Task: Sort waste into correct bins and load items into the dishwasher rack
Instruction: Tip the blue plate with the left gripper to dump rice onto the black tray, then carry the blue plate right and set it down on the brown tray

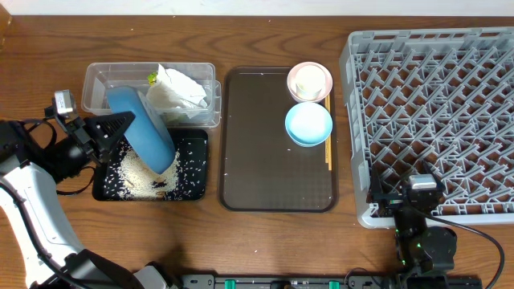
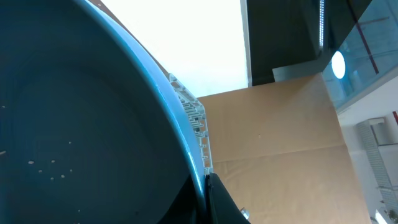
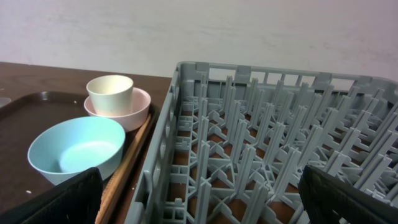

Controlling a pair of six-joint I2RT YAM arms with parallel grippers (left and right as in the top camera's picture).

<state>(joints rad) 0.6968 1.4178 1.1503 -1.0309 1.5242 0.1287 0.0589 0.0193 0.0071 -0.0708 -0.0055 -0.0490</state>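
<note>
Two bins sit at the left of the bench (image 1: 48,48). The clear tub (image 1: 96,80) holds the crumpled napkin (image 1: 181,90) and the yellow-green wrapper (image 1: 151,78). Just in front of it, the black tray (image 1: 193,189) carries the heap of rice (image 1: 132,172).

The left gripper (image 1: 127,124) is clamped on the rim of the blue dish (image 1: 144,128), which is tilted steeply over both bins and hides part of each. In the left wrist view the dish fills most of the left half of the picture, so little of the fingers shows.

On the brown serving tray (image 1: 265,160), the white cup (image 3: 110,93) stands inside the pinkish bowl (image 3: 137,112). The light-blue bowl (image 1: 308,124) is just beside them, partly covering the chopsticks (image 1: 328,144) along the tray's right edge.

The right gripper (image 3: 199,186) hangs spread wide and empty at the near left corner of the dishwasher rack (image 1: 434,80). Its fingers are cut off at the frame's lower corners.
</note>
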